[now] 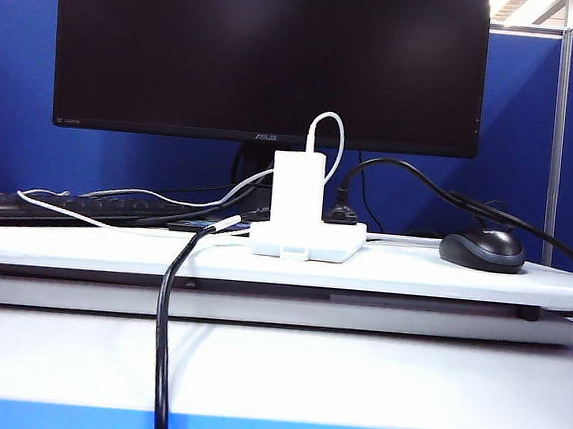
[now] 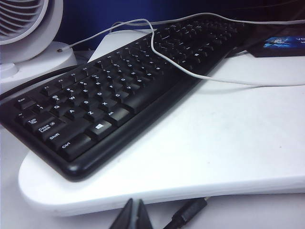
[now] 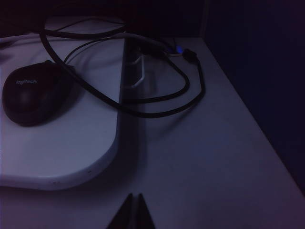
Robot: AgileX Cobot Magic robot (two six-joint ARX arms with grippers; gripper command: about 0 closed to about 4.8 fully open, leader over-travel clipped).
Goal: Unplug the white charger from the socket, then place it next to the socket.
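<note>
Here the charger is seen upright, plugged into the socket at mid-desk. Both the left gripper and right gripper are shut, empty, well away. A rigid, smooth, light body is judged; its flat sides should be pinched.

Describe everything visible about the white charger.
The white charger is a boxy, smooth plastic-looking adapter with rounded edges. It stands upright, plugged into the top of the low white socket on the raised white board, in front of the dark monitor. A thin white cable loops up from its top and drops behind it. A black plug sits in the socket just beside it. No claw is near it.
</note>
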